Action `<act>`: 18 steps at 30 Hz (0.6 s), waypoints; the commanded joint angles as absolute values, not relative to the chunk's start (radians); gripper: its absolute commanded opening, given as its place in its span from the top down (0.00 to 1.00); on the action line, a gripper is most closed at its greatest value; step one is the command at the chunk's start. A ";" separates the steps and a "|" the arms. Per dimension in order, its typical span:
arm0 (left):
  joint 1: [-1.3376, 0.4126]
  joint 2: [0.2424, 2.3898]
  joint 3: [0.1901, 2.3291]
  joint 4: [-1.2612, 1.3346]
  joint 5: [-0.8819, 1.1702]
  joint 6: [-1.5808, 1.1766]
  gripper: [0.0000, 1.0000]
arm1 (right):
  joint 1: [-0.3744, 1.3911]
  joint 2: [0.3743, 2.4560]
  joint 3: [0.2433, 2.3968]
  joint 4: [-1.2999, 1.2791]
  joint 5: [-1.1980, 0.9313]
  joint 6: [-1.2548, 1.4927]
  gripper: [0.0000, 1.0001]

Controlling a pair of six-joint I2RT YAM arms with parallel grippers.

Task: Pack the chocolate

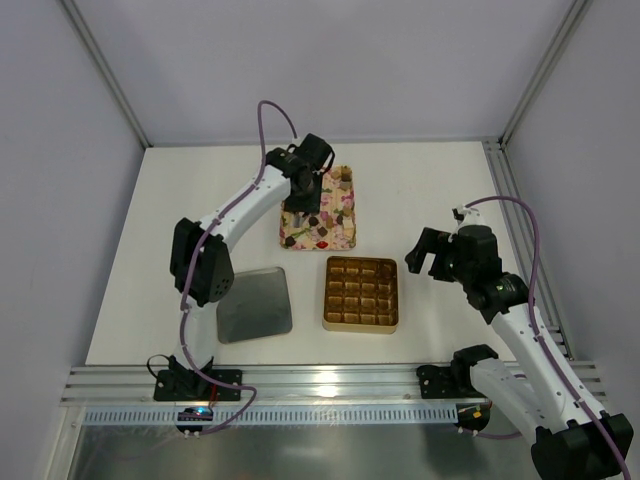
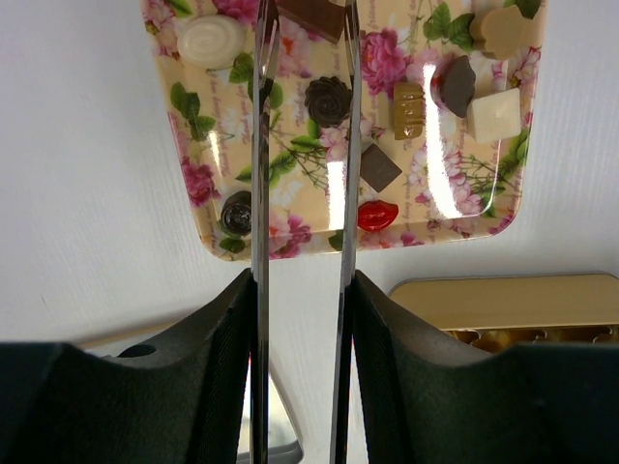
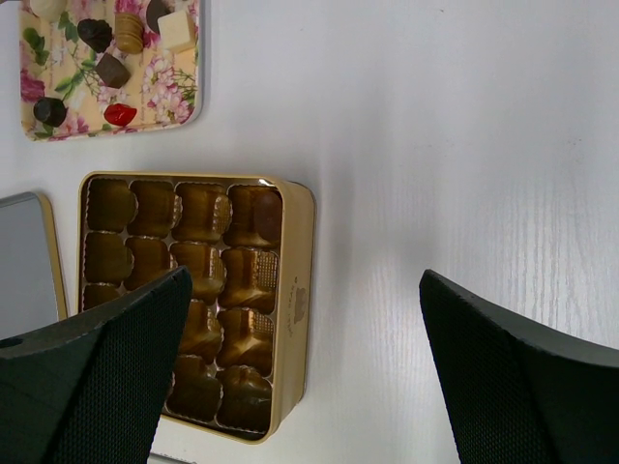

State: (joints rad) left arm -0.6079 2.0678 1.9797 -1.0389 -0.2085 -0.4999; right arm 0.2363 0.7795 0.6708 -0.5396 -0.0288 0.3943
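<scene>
Several small chocolates lie on the pink floral tray [image 1: 336,238]: a dark rose [image 2: 327,100], a dark square [image 2: 379,166], red lips [image 2: 378,214], a white round one [image 2: 211,39]. My left gripper [image 1: 300,190] hangs over the tray, shut on thin metal tweezers [image 2: 343,145]. Their blades stand apart, and a dark brown piece [image 2: 311,14] sits between their tips at the frame's top edge; I cannot tell if it is pinched. My right gripper [image 1: 424,254] is open and empty, above bare table right of the gold box [image 1: 361,327].
The gold box's gridded cells [image 3: 203,271] hold one chocolate. Its grey lid [image 1: 254,305] lies flat to the box's left. The left arm reaches across the table's left half. Frame posts stand at the back corners.
</scene>
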 commanded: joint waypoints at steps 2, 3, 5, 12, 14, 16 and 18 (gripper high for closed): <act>-0.603 2.025 1.962 -1.028 -0.206 -0.523 0.57 | 0.241 0.772 0.689 -0.503 -0.034 0.384 0.00; -0.603 2.025 1.959 -1.026 -0.206 -0.523 0.57 | 0.239 0.770 0.689 -0.502 -0.034 0.383 0.00; -0.601 2.029 1.959 -1.019 -0.203 -0.525 0.57 | 0.239 0.770 0.689 -0.503 -0.031 0.383 0.00; -0.601 2.056 1.968 -1.012 -0.193 -0.525 0.57 | 0.238 0.765 0.693 -0.509 -0.025 0.377 0.00; -0.601 2.060 1.971 -1.012 -0.189 -0.526 0.57 | 0.239 0.767 0.693 -0.508 -0.021 0.376 0.00; -0.601 2.065 1.970 -1.008 -0.183 -0.528 0.57 | 0.239 0.765 0.692 -0.509 -0.021 0.376 0.00; -0.601 2.069 1.973 -1.006 -0.183 -0.526 0.57 | 0.239 0.765 0.690 -0.509 -0.020 0.376 0.00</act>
State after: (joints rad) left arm -0.6071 2.0678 1.9560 -1.0367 -0.1925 -0.5171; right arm 0.2363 0.7788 0.6708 -0.5385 -0.0280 0.3935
